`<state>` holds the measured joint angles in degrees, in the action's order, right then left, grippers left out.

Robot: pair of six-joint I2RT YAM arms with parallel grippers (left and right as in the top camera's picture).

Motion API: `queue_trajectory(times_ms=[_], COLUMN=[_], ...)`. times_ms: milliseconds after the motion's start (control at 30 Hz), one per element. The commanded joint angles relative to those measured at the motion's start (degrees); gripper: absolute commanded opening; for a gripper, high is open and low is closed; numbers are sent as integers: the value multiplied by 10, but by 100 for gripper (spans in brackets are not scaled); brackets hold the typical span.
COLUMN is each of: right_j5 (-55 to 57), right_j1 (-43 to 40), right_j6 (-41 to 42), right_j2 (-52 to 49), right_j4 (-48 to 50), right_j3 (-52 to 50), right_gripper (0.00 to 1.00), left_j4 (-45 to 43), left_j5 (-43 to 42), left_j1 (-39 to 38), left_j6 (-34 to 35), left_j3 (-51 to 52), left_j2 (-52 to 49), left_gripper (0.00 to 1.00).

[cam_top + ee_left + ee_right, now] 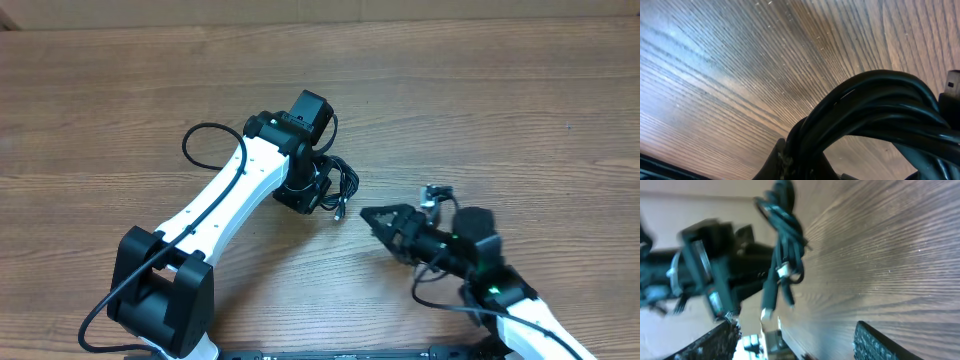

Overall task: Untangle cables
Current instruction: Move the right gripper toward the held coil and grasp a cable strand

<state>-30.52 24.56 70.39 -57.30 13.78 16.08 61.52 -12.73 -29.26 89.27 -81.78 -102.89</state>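
Note:
The cables (345, 183) are a small black tangle at the table's middle, with plug ends hanging down. My left gripper (312, 193) is shut on the bundle. In the left wrist view the thick black loops of the cables (880, 100) arch out from between the fingers (780, 160), above the wood. My right gripper (376, 221) points left, a short way right of and below the tangle, and is open. In the right wrist view its fingers (880, 340) stand wide apart with nothing between them. The cables (785, 240) dangle ahead beside the left gripper (705, 275).
The wooden table (500, 110) spreads all round. The left arm (215, 205) crosses from the lower left with its own black wire (200, 140) looping beside it. The right arm (490, 280) comes in from the lower right.

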Motion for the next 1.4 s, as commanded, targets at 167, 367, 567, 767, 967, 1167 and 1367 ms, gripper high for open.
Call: queue_trajectory(times_ms=[167, 367, 567, 767, 967, 1167, 1367], right_j5=[99, 79, 69, 23, 26, 63, 91], right_j1=[67, 71, 64, 19, 4, 4, 4], right_j6=[96, 120, 120, 116, 116, 116, 116], right_j2=[-145, -181, -180, -180, -181, -181, -181], right_j4=[205, 281, 284, 286, 286, 268, 259], right_j3=[9, 9, 9, 9, 9, 9, 9], right_gripper=[59, 22, 4, 4, 4, 4, 4], left_j4=[0, 0, -31, -33, -73, -99, -84], left_j5=[-44, -42, 13, 139, 110, 74, 74], left_j1=[-5, -15, -19, -19, -28, -67, -84], left_j6=[36, 30, -156, -389, -501, -585, -650], left_j3=[-11, -11, -11, -11, -11, -11, -11], left_j2=[14, 14, 14, 14, 14, 14, 14], left_gripper=[4, 5, 4, 4, 4, 4, 4])
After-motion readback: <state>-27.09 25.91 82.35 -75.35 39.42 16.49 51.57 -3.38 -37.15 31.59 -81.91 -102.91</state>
